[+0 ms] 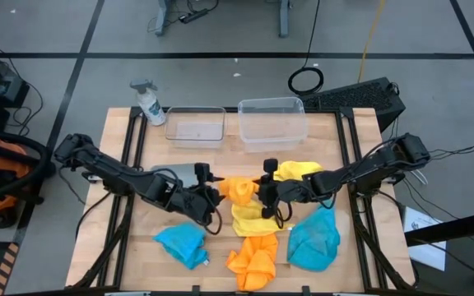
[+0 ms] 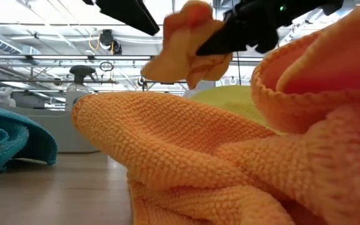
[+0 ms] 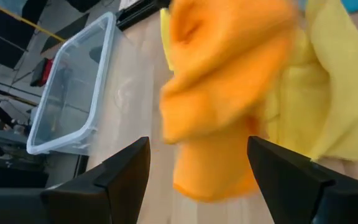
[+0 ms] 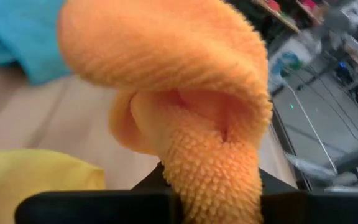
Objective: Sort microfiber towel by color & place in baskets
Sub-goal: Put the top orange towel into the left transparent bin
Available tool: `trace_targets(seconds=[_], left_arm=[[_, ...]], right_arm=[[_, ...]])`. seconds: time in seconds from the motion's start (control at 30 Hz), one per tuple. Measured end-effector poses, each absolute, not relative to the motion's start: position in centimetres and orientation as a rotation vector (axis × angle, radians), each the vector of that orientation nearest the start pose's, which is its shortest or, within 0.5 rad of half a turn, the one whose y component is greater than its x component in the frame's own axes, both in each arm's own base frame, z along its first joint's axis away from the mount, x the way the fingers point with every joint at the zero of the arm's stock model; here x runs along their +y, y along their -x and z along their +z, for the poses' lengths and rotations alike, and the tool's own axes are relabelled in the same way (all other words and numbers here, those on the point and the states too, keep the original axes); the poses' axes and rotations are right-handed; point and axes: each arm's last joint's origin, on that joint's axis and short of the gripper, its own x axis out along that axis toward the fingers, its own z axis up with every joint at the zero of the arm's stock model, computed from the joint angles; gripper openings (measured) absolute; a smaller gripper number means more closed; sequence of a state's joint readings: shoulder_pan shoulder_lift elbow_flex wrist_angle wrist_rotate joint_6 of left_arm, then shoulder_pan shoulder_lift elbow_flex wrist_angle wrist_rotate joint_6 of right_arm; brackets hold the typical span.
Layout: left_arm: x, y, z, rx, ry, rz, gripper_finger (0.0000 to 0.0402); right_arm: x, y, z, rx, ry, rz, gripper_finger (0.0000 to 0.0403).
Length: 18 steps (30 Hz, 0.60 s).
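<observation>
one orange towel (image 1: 239, 190) is hanging bunched above the bench's middle, lifted clear of a yellow towel (image 1: 249, 219) lying flat beneath it. another yellow one (image 1: 296, 171) is lying just right of it. a second orange towel (image 1: 253, 259) is sitting crumpled at the near edge, between two blue towels (image 1: 183, 243) (image 1: 313, 239). two clear baskets (image 1: 195, 127) (image 1: 272, 121) are standing side by side along the far edge.

Towels: two orange (image 1: 253, 260), two yellow (image 1: 246, 219), two blue (image 1: 313, 239); two baskets (image 1: 273, 121).

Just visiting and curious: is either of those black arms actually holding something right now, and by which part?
The right end effector pinches an orange towel by a bunched fold, lifted off the table. The left end effector is open beside it, holding nothing.
</observation>
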<state>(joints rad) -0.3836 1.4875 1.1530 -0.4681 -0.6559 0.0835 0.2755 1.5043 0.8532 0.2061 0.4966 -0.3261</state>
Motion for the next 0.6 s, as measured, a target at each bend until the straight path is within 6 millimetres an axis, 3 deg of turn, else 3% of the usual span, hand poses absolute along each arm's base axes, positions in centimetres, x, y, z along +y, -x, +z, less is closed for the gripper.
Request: trace_targets(seconds=[0.33,0.6], left_arm=[[-8.6,-32.6,26.3,0.684,-0.433,0.101,0.0273],[-8.7,-34.1,28.4,0.433,-0.435,0.118,0.0273]], right_arm=[[9.0,-28.8,25.9,0.342,0.652,-0.058,0.0049],[8.9,-27.8,27.7,0.262,0.522,-0.085,0.0060]])
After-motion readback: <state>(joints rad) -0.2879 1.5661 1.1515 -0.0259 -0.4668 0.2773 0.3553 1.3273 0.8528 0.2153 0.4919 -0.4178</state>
